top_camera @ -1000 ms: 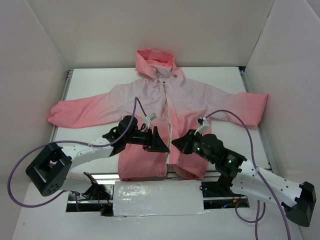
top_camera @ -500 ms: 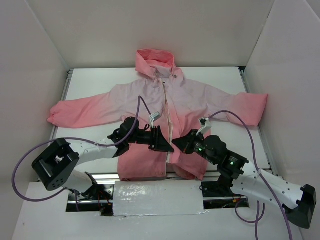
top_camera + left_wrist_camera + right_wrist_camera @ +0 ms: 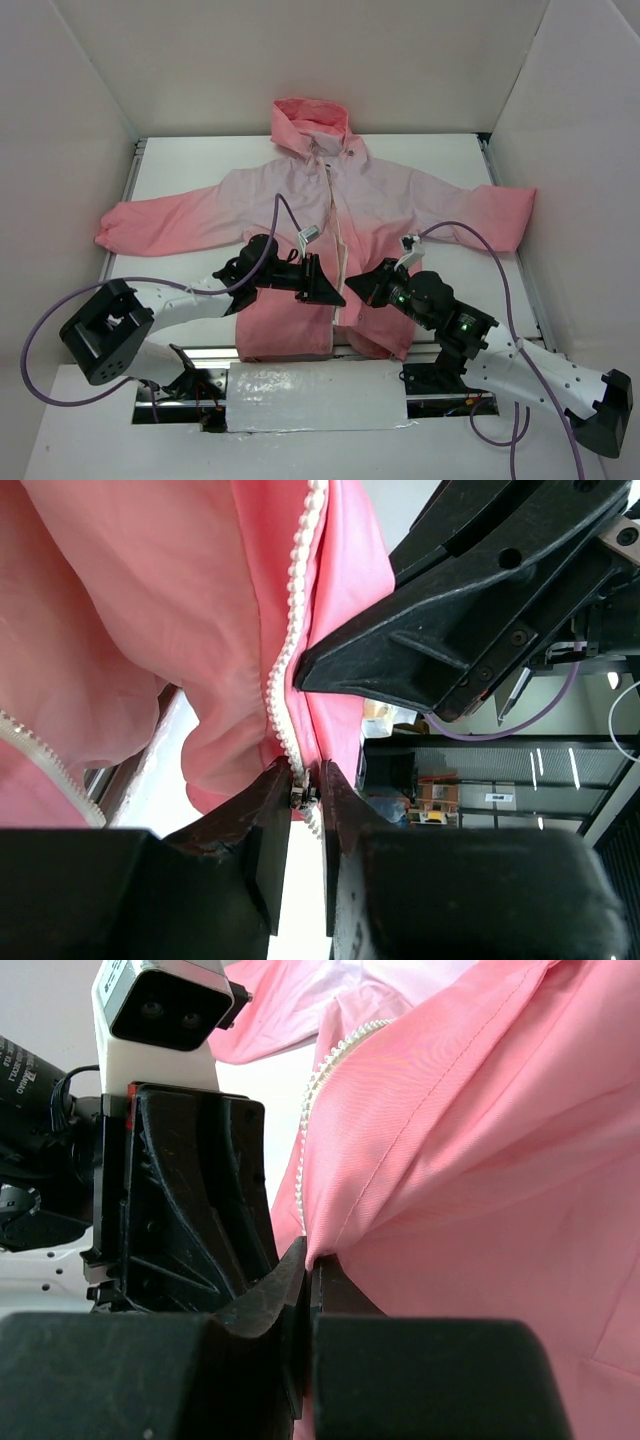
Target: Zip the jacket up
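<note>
Jacket [image 3: 300,200] lies spread front-up on the tabletop [image 3: 200,160], hem at the near edge. By the hem, the left pincer [image 3: 305,780] is nipped shut on what looks like the zipper slider [image 3: 299,798], and the right pincer [image 3: 308,1260] is clamped on the fabric edge beside it. Next, I judge, the slider must be drawn down to the hem end of its tooth row against that hold. The two tooth rows are still apart.
</note>
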### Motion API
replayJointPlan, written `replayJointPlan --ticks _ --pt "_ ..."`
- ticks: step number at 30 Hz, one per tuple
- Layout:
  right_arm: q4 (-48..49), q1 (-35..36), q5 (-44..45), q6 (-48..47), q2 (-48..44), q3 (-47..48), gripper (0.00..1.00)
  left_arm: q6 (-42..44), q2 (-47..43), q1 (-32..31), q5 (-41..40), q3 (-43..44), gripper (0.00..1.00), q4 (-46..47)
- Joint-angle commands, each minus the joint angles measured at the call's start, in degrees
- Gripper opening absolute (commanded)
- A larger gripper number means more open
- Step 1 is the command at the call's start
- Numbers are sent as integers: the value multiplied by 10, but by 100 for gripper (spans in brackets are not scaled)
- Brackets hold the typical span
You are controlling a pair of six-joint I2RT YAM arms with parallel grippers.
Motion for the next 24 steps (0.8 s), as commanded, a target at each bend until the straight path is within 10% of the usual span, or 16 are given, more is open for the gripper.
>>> replayJointPlan --ticks 1,24 --pt "28 -2 11 -3 2 9 0 25 -16 -3 5 6 26 0" --pt "116 -61 -141 -73 53 31 0 157 -55 -3 157 29 10 -130"
